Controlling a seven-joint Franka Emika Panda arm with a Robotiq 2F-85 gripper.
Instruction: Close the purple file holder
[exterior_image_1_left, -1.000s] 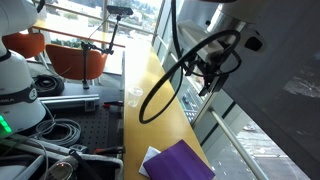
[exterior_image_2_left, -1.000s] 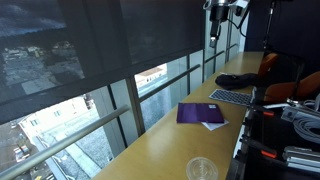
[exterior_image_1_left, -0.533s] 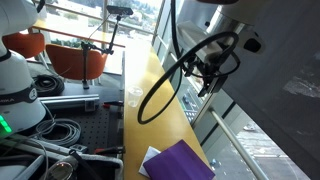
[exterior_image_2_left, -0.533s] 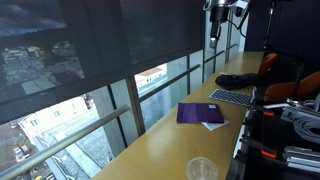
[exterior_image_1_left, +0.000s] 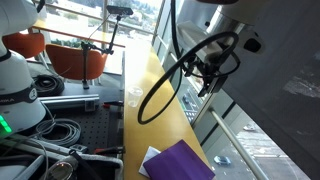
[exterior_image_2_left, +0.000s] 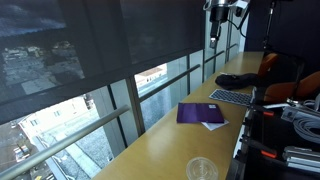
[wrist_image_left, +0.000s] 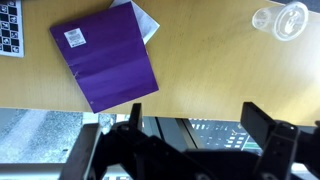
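On desk (wrist_image_left: 220, 70), purple file holder (wrist_image_left: 104, 55) — sheets (wrist_image_left: 148, 20) protruding

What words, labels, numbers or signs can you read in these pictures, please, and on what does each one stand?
No text can be read in any view.
White sticker on a corner of the purple file holder: dark print, too small to read.
Black-and-white marker sheet at the edge of the wrist view: a pattern of squares, no legible letters or numbers.

Bare counter (wrist_image_left: 205, 60) between purple file holder (wrist_image_left: 105, 55) and clear cup (wrist_image_left: 292, 20); window wall (exterior_image_2_left: 120, 60) close alongside.
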